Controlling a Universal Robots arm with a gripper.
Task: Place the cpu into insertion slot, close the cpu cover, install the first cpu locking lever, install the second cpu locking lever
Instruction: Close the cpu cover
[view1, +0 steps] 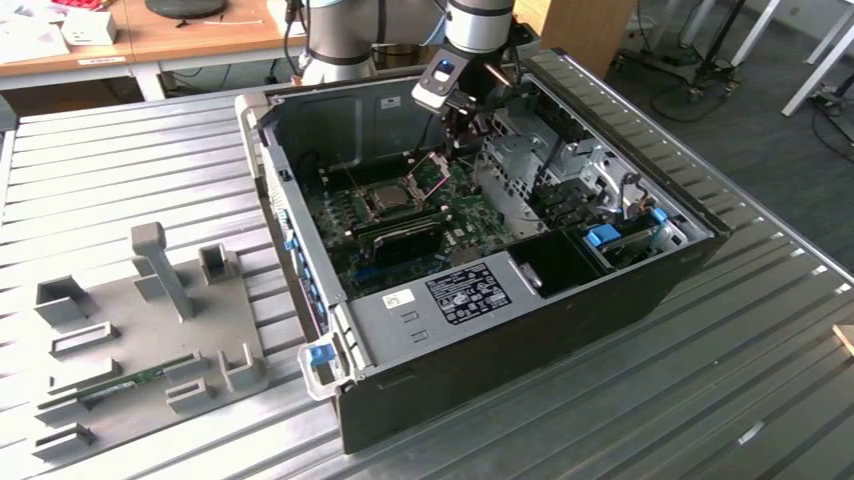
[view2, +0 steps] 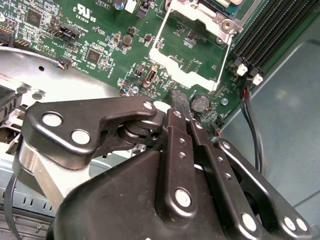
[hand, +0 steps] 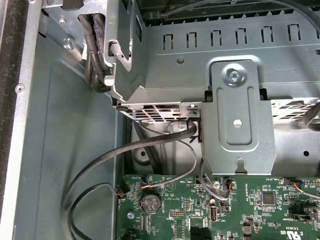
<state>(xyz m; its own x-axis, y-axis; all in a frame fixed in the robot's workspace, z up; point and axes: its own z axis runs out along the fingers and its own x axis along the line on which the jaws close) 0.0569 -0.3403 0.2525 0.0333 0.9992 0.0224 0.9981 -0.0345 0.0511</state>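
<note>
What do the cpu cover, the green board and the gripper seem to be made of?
The cpu cover: thin sheet metal, bare and silvery, glinting at its edges. The green board: probably resin laminate under glossy green lacquer, with soldered parts. The gripper: likely metal, matt black coat, bright rivets.

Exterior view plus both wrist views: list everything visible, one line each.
computer case: one, black, open, on the table
table: one, silvery slatted metal, bearing case and tray
fixture tray: one, grey, exterior view's left of case
circuit board: one, green, inside case
cpu: one, silvery, in the insertion slot
cpu cover: one, silvery, raised open by slot
memory slots: several, black, beside slot
coin battery: one, round, on board
cables: several, black, inside case
arm: one, silver-grey, reaching into case
gripper: one, black, above board near cover
</note>
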